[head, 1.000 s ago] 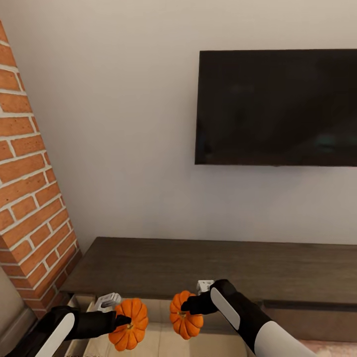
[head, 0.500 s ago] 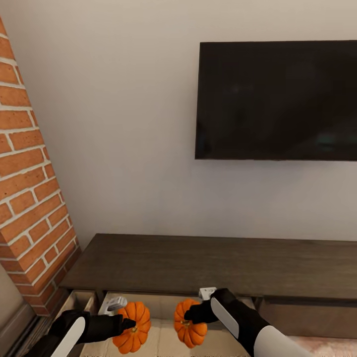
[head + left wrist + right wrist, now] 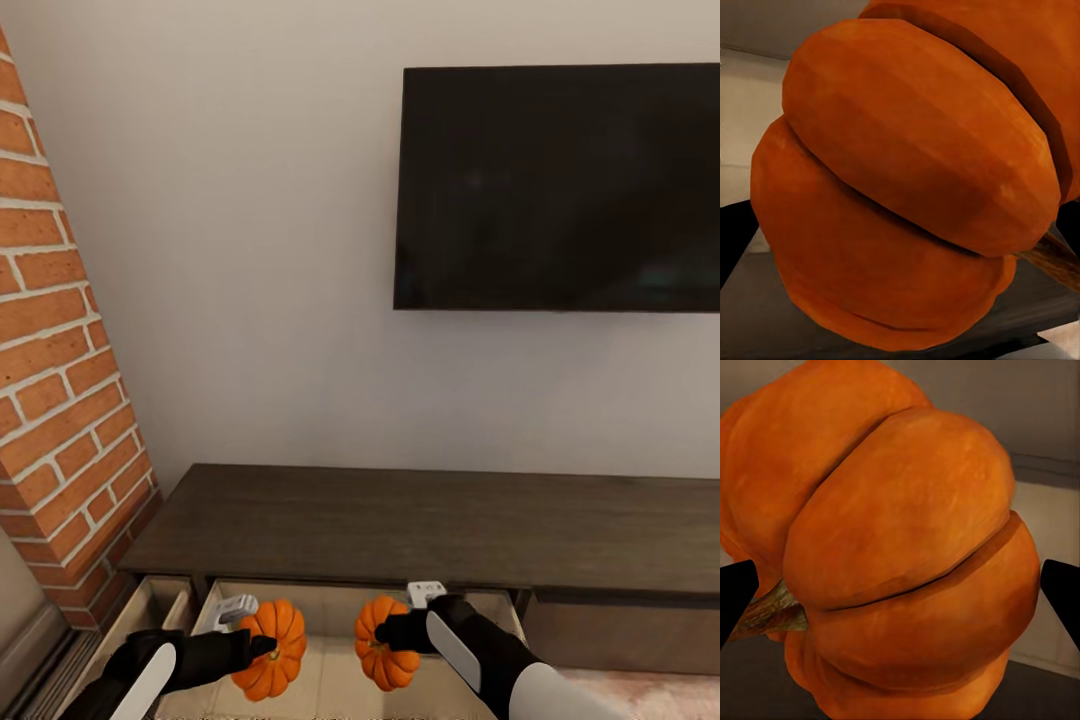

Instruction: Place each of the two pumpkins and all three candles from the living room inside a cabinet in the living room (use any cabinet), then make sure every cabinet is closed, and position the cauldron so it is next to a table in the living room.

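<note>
Two pumpkins in hand, one per arm, neither yet set down. We carry the left pumpkin in the left gripper, pinched at the stem end; the right pumpkin sits in the right gripper, also taken near the stem. Both grippers are closed on their loads. Both pumpkins hang over the open drawer, a little apart from each other.

Looks: both pumpkins are small, round, deeply ribbed, bright orange. In the left wrist view the pumpkin crowds the lens, a brown stem just showing at one edge. In the right wrist view the other pumpkin does likewise, stem greenish-brown, with dark finger tips flanking it.

Drawer: pulled out from the cabinet, pale beige inside, bottom bare as far as we can see. A second drawer beside it, nearer the brick fireplace, also stands open.

Progress, our judgement: early. Pumpkins are over the drawer but not released. Left to do: drop both in, fetch three candles, shut every drawer, move the cauldron beside a table.

Farther back: the cabinet top is dark wood, against an off-white wall, black TV mounted above.
</note>
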Available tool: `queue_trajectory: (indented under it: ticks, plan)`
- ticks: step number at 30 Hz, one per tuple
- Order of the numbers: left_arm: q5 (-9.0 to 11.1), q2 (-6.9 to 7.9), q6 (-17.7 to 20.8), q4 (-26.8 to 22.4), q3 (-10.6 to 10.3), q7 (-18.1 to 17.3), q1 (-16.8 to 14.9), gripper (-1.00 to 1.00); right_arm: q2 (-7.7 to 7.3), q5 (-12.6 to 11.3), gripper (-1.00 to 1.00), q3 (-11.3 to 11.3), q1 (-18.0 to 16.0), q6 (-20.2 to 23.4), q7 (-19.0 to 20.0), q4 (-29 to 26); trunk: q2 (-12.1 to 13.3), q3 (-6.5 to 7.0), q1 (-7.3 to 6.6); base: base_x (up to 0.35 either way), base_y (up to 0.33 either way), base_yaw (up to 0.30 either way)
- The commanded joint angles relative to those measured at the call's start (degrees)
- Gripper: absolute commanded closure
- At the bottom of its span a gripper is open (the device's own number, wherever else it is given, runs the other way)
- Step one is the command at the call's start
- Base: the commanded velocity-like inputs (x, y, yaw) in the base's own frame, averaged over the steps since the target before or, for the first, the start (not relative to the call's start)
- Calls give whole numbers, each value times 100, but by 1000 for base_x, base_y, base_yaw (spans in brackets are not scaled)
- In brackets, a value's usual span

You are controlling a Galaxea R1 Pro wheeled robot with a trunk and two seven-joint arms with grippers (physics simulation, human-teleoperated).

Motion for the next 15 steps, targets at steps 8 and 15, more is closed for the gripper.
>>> queue_trajectory:
  ticks: [8,15]
  plan:
    - [-45,-227,-454,300,-39,24,-4,100,122,72,100,40,-9,-716,-57,704,-325,-149,175,0,0,0]
    - [-277,-392,-738,370,-25,52,-4,100,125,64,100,41,-8,-1053,-57,797,-606,-275,329,0,0,0]
